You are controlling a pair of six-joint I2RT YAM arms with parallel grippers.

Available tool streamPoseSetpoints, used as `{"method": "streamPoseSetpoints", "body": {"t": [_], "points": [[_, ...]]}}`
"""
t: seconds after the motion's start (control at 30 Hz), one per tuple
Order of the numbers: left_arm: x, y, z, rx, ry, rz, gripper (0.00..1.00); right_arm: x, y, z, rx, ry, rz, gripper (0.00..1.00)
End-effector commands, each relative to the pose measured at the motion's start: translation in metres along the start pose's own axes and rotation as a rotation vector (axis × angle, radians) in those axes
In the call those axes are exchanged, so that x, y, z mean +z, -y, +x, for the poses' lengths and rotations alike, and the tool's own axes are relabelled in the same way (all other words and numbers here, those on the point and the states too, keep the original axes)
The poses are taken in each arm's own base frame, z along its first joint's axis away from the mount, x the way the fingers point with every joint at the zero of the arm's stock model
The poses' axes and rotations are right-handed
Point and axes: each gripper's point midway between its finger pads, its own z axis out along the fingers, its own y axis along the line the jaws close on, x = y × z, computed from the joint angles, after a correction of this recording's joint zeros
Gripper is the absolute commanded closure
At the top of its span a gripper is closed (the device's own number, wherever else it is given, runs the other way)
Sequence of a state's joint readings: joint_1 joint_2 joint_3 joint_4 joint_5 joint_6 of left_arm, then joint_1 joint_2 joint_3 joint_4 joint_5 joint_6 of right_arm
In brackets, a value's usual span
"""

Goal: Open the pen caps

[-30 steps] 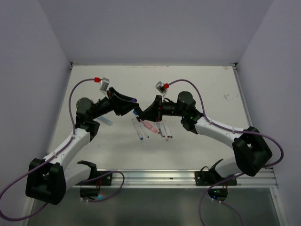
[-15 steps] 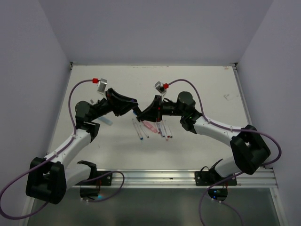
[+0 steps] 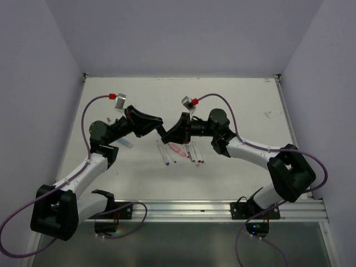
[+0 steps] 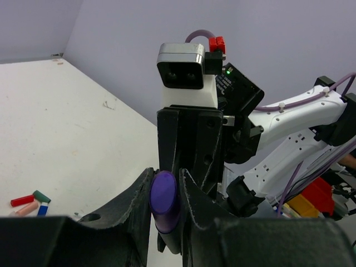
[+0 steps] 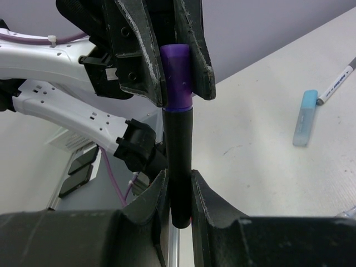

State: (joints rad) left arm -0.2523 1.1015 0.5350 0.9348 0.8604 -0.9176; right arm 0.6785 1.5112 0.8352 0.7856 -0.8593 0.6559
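Right, nearest first. The rail [image 3: 183, 210] runs along the near edge of the table [image 3: 245, 94], w/ both arm bases fixed at it, one left, one right.

Just beyond, at table ctr, a row of pens [image 3: 179, 151] lies flat, roughly parallel, coloured ends toward the rail. White tabletop stretches from the row out to both side edges.

Above the far end of that row the two grippers meet nose to nose, lifted off the surface. The right gripper [image 5: 178, 192] is clamped on the black barrel [image 5: 179, 144] of a marker, a finger pressed to each side. The barrel sticks out toward the left gripper [image 4: 165, 192], which is closed on the purple cap [image 4: 164, 194] at the barrel's far end, pads touching it on both sides. The cap sits on the barrel, its rim meeting the black at the join. So it hangs mid-air btwn the two tools, over table ctr, resting on nothing else.

On the tabletop off to one side lie a light blue highlighter [image 5: 305, 118] and a white pen [image 5: 336, 82], near each other and well apart from the grip. Some of the row's coloured ends (red, green, pink, blue) lie bunched on the surface in the left wrist view.

Farther back a wide stretch of white top runs to the far edge. Grey walls [image 3: 178, 39] close the table in at the back and both sides.
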Motion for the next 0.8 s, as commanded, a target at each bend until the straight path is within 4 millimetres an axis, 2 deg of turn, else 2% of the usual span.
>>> {"method": "streamPoseSetpoints", "body": {"t": [0.0, 0.03, 0.23, 0.4, 0.53, 0.6, 0.77], "points": [[0.004, 0.014, -0.002, 0.043, 0.017, 0.059, 0.9, 0.003, 0.0, -0.013, -0.014, 0.041, -0.008, 1.0], [0.005, 0.017, -0.002, 0.045, 0.02, 0.066, 1.0, 0.003, 0.001, -0.011, -0.009, 0.037, -0.007, 1.0], [0.007, 0.025, -0.027, 0.151, 0.116, 0.057, 1.0, -0.003, 0.005, 0.012, 0.05, -0.006, -0.006, 1.0], [0.007, 0.038, -0.061, 0.278, 0.228, 0.05, 1.0, -0.009, -0.001, 0.03, 0.079, -0.039, -0.044, 1.0], [0.006, 0.043, -0.085, 0.334, 0.309, 0.05, 1.0, -0.018, -0.005, 0.055, 0.112, -0.093, -0.085, 1.0], [0.007, 0.053, -0.099, 0.373, 0.346, 0.076, 1.0, -0.022, -0.005, 0.067, 0.136, -0.107, -0.095, 1.0], [0.011, 0.056, -0.12, 0.405, 0.406, 0.081, 1.0, -0.028, -0.009, 0.077, 0.153, -0.105, -0.117, 1.0]]}}
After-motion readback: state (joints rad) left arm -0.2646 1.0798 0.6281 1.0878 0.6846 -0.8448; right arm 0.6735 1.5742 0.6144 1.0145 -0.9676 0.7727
